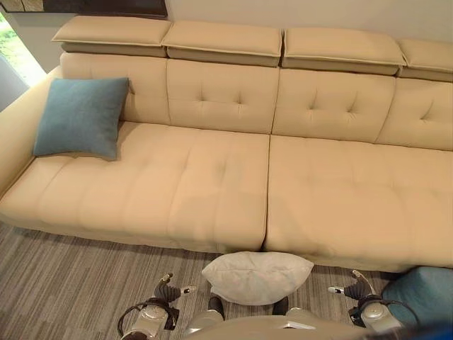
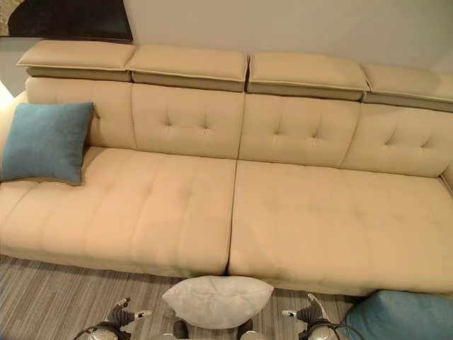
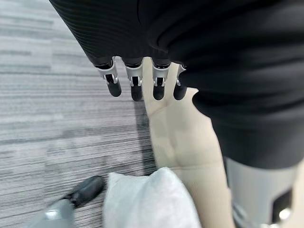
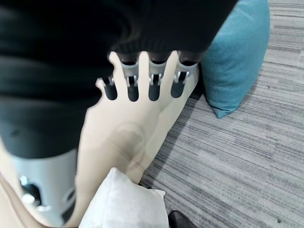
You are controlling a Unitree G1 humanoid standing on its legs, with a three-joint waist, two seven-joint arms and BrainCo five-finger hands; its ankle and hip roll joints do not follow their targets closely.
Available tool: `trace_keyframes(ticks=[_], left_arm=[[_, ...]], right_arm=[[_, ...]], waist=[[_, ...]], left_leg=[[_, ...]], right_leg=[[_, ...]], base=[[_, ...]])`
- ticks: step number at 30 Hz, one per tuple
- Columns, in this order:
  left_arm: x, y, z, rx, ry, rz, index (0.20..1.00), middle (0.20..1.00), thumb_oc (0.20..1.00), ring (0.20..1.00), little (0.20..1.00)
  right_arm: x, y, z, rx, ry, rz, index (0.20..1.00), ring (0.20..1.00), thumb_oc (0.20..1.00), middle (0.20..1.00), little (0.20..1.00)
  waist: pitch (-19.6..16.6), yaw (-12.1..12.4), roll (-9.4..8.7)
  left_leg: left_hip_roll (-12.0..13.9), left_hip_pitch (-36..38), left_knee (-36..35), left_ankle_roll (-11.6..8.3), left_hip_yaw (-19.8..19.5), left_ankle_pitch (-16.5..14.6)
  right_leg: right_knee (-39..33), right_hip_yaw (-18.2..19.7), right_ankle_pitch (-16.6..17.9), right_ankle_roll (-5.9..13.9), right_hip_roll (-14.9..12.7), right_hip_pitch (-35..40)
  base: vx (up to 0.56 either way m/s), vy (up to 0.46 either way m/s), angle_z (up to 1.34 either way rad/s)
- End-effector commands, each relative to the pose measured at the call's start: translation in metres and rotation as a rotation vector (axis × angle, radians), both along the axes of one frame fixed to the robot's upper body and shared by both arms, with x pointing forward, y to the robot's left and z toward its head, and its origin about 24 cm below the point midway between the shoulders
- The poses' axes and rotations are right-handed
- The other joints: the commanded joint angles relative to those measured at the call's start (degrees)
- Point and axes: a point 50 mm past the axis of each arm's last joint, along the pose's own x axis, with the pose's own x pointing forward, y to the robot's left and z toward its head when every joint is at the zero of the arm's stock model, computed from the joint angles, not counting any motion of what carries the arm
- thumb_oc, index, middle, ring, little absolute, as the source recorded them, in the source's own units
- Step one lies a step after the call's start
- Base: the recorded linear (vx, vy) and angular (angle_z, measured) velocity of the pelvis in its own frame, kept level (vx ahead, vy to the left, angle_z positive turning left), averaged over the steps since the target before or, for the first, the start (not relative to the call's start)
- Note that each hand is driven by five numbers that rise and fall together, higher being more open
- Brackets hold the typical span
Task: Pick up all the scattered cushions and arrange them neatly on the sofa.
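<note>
Left hand [image 1: 167, 290] and right hand [image 1: 357, 287] are hanging near the carpet [image 1: 64, 283], fingers [image 3: 136, 88] relaxed and holding nothing. Between them a white cushion [image 1: 256, 277] is lying against the sofa's front; a teal cushion [image 1: 423, 294] is lying at near right. Far left, a blue cushion [image 1: 81, 117] is leaning on the beige sofa [image 1: 233, 177].

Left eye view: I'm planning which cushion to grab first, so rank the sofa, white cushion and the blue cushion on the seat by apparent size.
1. sofa
2. blue cushion
3. white cushion, close behind; it lies nearer the camera, so true order is unsure.
</note>
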Motion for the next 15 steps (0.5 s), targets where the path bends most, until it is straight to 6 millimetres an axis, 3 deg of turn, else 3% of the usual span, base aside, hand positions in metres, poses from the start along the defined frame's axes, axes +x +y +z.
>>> trace_keyframes(ticks=[1, 3, 5, 9, 15], left_arm=[[0.053, 0.001, 0.026, 0.003, -0.208, 0.051, 1.000, 1.000, 1.000, 1.000, 1.000], [0.087, 0.000, 0.055, -0.014, -0.409, 0.105, 1.000, 1.000, 1.000, 1.000, 1.000], [0.096, -0.001, 0.067, -0.033, -0.493, 0.138, 1.000, 1.000, 1.000, 1.000, 1.000], [0.106, -0.007, 0.079, -0.070, -0.592, 0.199, 1.000, 1.000, 1.000, 1.000, 1.000], [0.126, -0.016, 0.097, -0.068, -0.677, 0.183, 1.000, 1.000, 1.000, 1.000, 1.000]], right_arm=[[0.053, -0.009, 0.029, -0.040, -0.203, -0.006, 1.000, 1.000, 1.000, 1.000, 1.000], [0.085, -0.009, 0.055, -0.037, -0.375, -0.031, 1.000, 1.000, 1.000, 1.000, 1.000], [0.095, -0.010, 0.067, -0.043, -0.454, -0.046, 1.000, 1.000, 1.000, 1.000, 1.000], [0.121, -0.004, 0.097, -0.029, -0.654, -0.102, 1.000, 1.000, 1.000, 1.000, 1.000], [0.141, 0.002, 0.117, -0.035, -0.777, -0.131, 1.000, 1.000, 1.000, 1.000, 1.000]], waist=[[7.7, -0.1, -0.72], [11.0, 0.0, -0.40], [10.6, 0.0, -0.02], [11.2, 0.1, 0.56], [12.0, -0.4, 1.38]], left_leg=[[-0.7, -7.5, 6.0, -1.56, -1.0, -2.5], [0.5, -18.4, 13.2, -1.33, -1.8, -3.1], [1.0, -24.0, 17.0, -1.44, -2.3, -5.0], [3.0, -35.2, 23.1, -1.02, -2.5, -5.0], [3.8, -43.0, 25.5, -1.17, -2.9, -4.1]], right_leg=[[10.6, 2.0, -7.5, 1.93, -2.1, -5.3], [18.8, 2.4, -7.9, 0.66, -3.5, -16.7], [23.6, 2.8, -10.1, 0.50, -4.0, -22.7], [30.7, 3.4, -11.7, -0.48, -5.2, -34.1], [33.9, 4.0, -11.6, -0.69, -5.7, -42.2]], base=[[-0.41, -0.066, 0.23], [-0.52, -0.054, 0.17], [-0.22, -0.021, 0.24], [-0.16, -0.025, 0.02], [-0.10, -0.009, 0.02]])
